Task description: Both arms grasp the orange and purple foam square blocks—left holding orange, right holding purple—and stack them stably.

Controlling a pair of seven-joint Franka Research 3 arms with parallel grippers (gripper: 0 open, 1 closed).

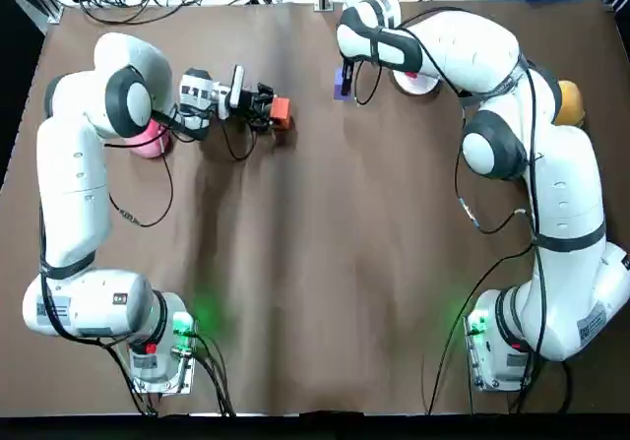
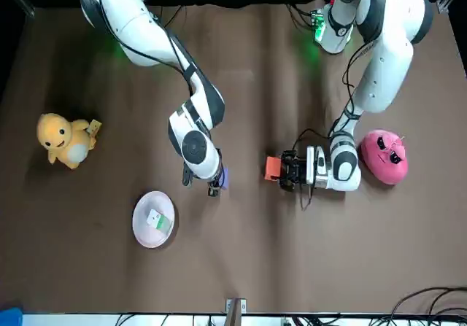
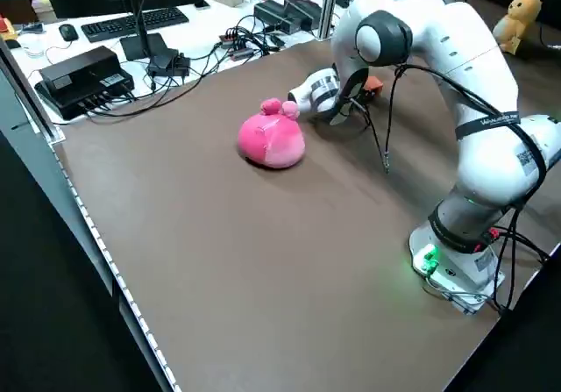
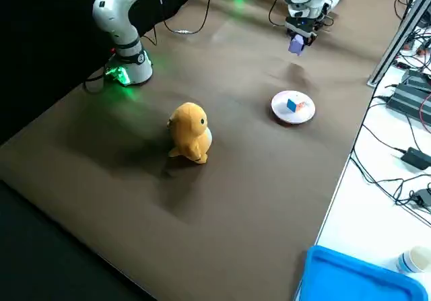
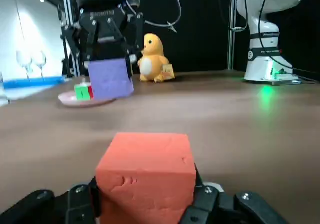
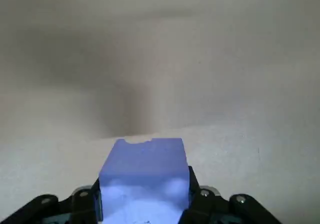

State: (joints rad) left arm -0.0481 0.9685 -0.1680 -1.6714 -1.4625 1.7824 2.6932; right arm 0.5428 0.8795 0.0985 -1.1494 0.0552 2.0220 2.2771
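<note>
Orange block point(image 1: 282, 111) in left end effector point(image 1: 273, 112), apart from purple block point(image 1: 342, 83)

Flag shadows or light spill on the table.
Top view: green status lights at both arm bases spill onto the brown table; a shadow band lies on the base side of the left gripper holding the orange foam square block. Right wrist view: a dark shadow streak on the table ahead of the purple foam square block in the right gripper.
</note>
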